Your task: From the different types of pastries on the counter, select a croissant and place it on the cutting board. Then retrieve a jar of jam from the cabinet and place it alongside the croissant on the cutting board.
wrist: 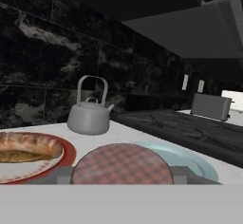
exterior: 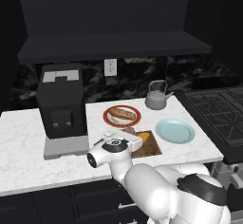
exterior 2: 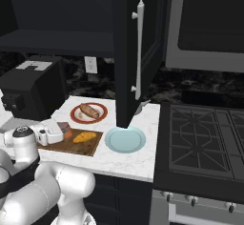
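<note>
Marble counter [exterior: 23, 142], far left: black coffee machine [exterior: 61, 104], not involved. Next over, red-rimmed plate [exterior: 108, 121] with long brown bun [exterior: 122, 113], left alone. Then cutting board [exterior 2: 90, 148] at counter front. Gripper [wrist: 122, 175] low over board's left end, fingers [wrist: 61, 173] pressed against both sides of jar of jam [exterior 2: 67, 129], so clamped on it. Jar upright, at or just above board surface; contact not resolvable. Croissant [exterior 2: 83, 137] just right of jar, lying on board, apart from it.

Handling call: jar rigid, smooth-walled, likely slippery, heavier than pastry; side grip below checked lid looks right. Croissant light, soft, crushable, so best kept clear on release.

Further right: pale blue plate [exterior: 175, 131], grey kettle [exterior: 158, 96] behind, stove [exterior: 213, 114] at far right.
</note>
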